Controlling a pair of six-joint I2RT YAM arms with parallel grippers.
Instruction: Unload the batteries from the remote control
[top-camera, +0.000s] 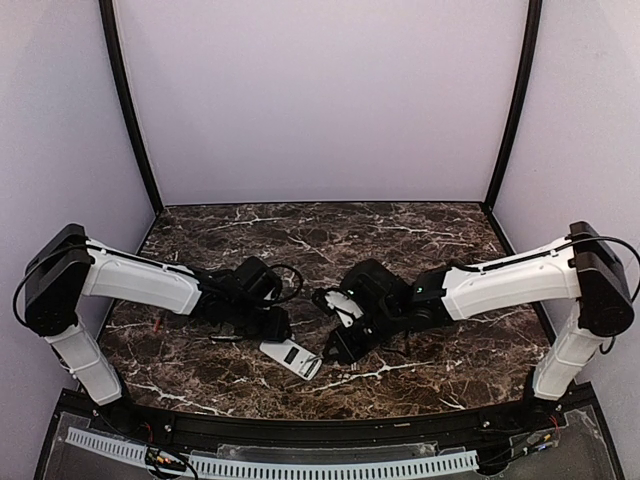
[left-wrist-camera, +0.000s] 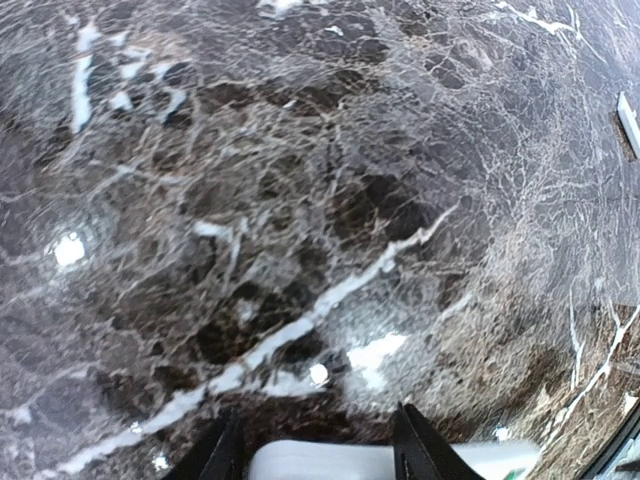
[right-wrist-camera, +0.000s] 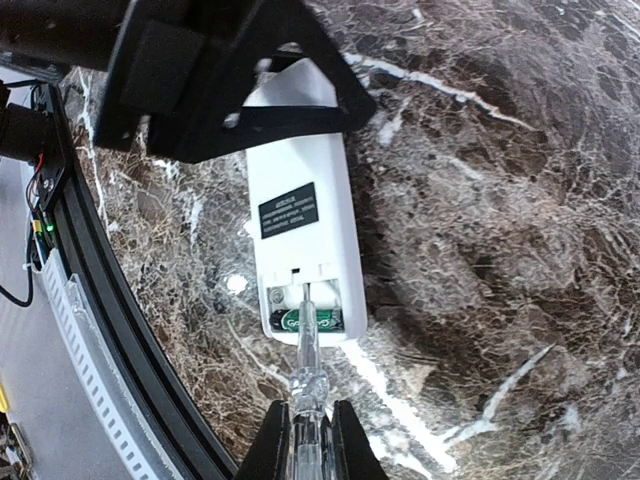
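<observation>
Overhead light is bouncing off the glossy marble table (left-wrist-camera: 300, 200), leaving white glare spots in the left wrist view. Both wrist views are bending at the edges.

The slim white plastic remote control (right-wrist-camera: 300, 200) lies on the dark marble surface (right-wrist-camera: 520, 250), toward its front edge, between the two arms. A green-wrapped cylindrical battery (right-wrist-camera: 305, 320) lies crosswise in its open end compartment. A clear plastic tool (right-wrist-camera: 306, 365) crosses over that battery into the compartment.

Dark marble table (top-camera: 400, 235), clear slim tool (right-wrist-camera: 305, 355)
</observation>
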